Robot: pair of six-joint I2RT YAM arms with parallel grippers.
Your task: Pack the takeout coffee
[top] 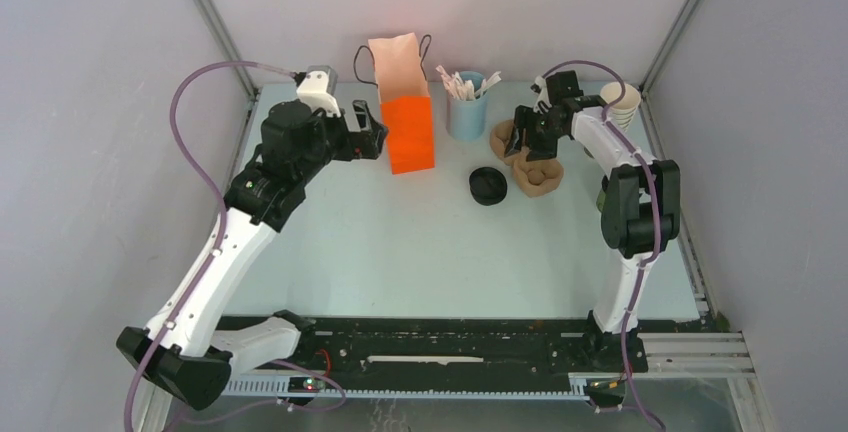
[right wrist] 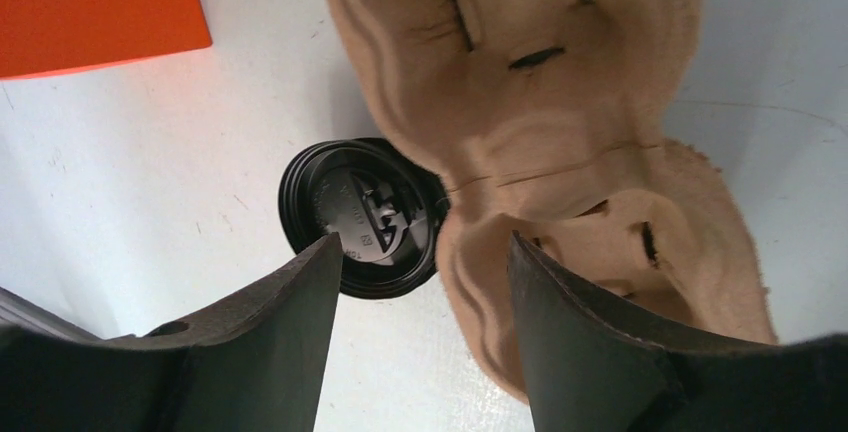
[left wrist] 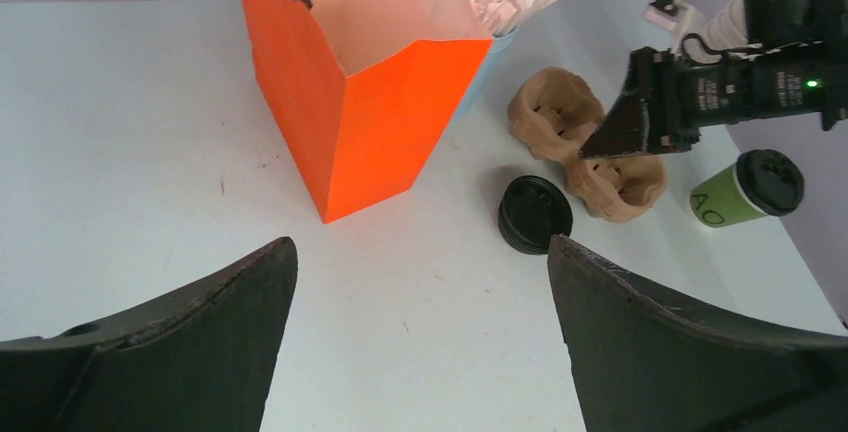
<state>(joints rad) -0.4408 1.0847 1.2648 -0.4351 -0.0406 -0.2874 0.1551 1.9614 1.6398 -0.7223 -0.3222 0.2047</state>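
- The takeout coffee (left wrist: 750, 190), a green cup with its black lid on, stands on the worktop (top: 400, 252) close to the right-hand wall, apart from everything. It shows clearly only in the left wrist view; from overhead the right arm covers most of that spot.
- Just beside it lies the brown pulp carrier (top: 530, 157), with both hollows bare.
- The right hand (right wrist: 425, 247) hangs over the carrier with its fingers moderately apart and nothing between them.
- A short stack of loose black lids (top: 487, 185) lies flat against the carrier's left edge, on the side away from the coffee.
- Further left an orange paper bag (top: 408, 122) stands upright with its mouth open and black cord handles at the rim.
- Behind the bag's right corner is a light blue cup (top: 466, 112) stuffed with white packets and sticks.
- A stack of lidless cups (top: 622, 104) sits at the far right corner.
- The left hand (left wrist: 420, 252) is spread wide and empty beside the bag's left face, pointing across the worktop towards the carrier.
- The worktop is a pale bluish white with a few small dark scuffs.
- Plain grey panels wall it in on three sides, and metal struts run up the far corners.
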